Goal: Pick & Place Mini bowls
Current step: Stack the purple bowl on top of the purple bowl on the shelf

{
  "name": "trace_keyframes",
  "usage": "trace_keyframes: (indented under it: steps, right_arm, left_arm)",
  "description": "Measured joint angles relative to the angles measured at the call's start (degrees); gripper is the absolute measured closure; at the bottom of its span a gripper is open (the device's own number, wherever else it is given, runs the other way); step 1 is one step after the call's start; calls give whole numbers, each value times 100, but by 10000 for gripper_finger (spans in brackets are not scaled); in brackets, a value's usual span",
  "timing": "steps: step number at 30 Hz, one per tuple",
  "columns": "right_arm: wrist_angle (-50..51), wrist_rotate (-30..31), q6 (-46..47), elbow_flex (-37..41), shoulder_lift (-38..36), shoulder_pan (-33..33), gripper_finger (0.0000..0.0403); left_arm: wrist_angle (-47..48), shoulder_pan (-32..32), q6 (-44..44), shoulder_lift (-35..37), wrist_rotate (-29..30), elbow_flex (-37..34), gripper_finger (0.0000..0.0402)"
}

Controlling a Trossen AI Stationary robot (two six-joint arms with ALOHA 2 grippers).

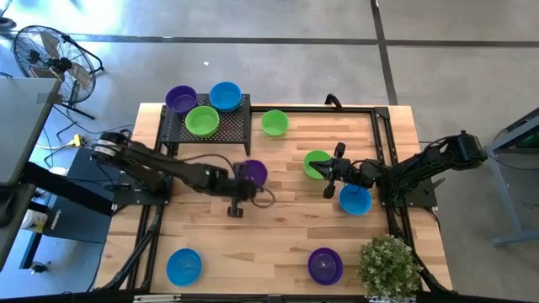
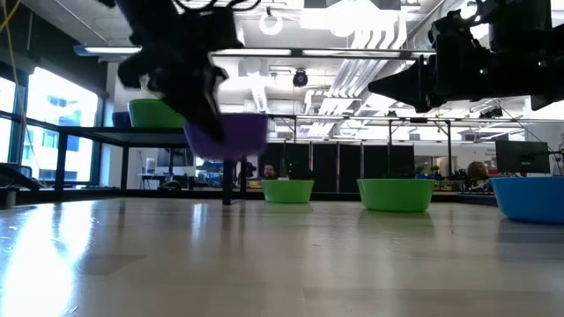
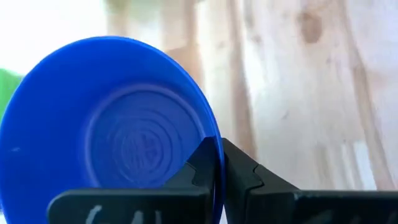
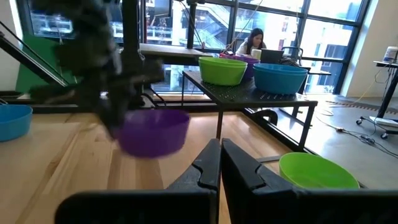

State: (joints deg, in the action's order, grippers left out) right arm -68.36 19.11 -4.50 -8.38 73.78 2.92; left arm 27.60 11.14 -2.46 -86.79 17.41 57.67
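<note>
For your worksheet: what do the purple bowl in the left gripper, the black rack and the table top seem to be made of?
Purple bowl: probably plastic, smooth, even colour, thin rim.
Rack: likely metal, black mesh of small holes on thin legs.
Table: wood, pale planks with visible grain, slight sheen.
The left gripper is shut on the bowl's rim.

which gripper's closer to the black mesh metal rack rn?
Left. The left gripper, shut on a small purple plastic bowl, sits just in front of the black mesh metal rack. The right gripper, shut and empty, is farther off, over a green bowl.
</note>
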Motion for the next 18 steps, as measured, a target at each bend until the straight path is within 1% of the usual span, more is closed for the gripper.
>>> trace_keyframes:
  steps: [2,4,5,9,12,14,16,18]
  right_arm:
    - [-2,2,-1,-1,-2,0,401]
    - [0,-7,-1,-2,0,0,400]
    - [0,-5,-1,-2,0,0,401]
    - [11,0,0,-2,0,0,402]
    - [13,0,-1,-2,0,0,400]
    - [13,2,-1,-2,0,0,402]
    - [24,-3,-1,-2,0,0,402]
    - [12,-9,0,-2,0,0,401]
  left_arm:
    - [434,-116,35,332,21,166,397]
    - [565,-223,31,635,34,407,398]
    - [773,-293,31,802,34,526,398]
    - [1326,-570,29,1230,53,1075,399]
    - [1684,-805,31,1432,240,1510,399]
    - [2182,-1008,59,1552,464,1779,399]
    - [2389,-1278,117,1553,649,2132,400]
    - [2919,-1611,204,1538,716,2418,400]
